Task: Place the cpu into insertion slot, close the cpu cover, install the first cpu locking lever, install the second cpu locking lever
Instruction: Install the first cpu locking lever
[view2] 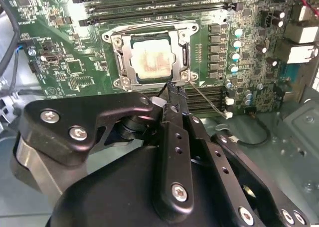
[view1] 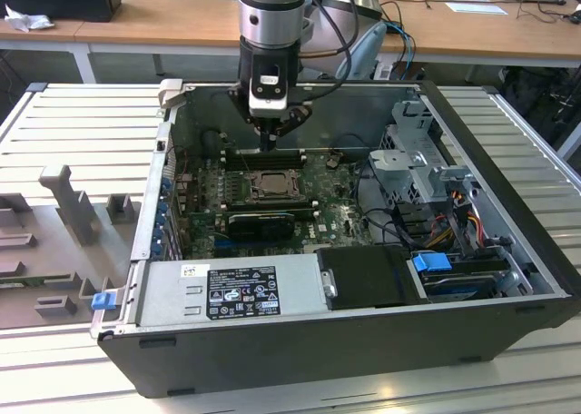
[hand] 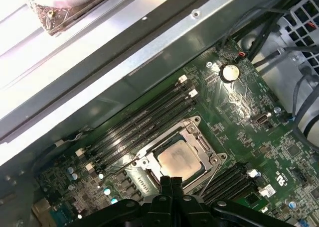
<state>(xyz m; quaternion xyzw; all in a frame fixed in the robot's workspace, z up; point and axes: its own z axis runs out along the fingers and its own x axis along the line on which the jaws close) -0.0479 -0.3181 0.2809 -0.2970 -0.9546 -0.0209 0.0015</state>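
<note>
Since cpu cover (view2: 127, 62) lies over seated cpu (view2: 152, 61), lever step seems in hand; gripper (view2: 173, 95) jaws closed empty beside locking lever (view2: 205, 97), precise push needed.

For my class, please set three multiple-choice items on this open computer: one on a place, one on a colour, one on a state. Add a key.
1. Where is the cpu?
A. seated in the insertion slot
B. lying beside it
C. lifted above it

2. What colour is the circuit board?
A. red
B. green
C. white

3. How is the cpu cover?
A. standing upright
B. lying down around the cpu
C. taken off

Key:
1 A, its pale face sits inside the socket's metal rim.
2 B, green shows all round the socket.
3 B, the silvery frame lies flat and the chip shows through its window.
</note>
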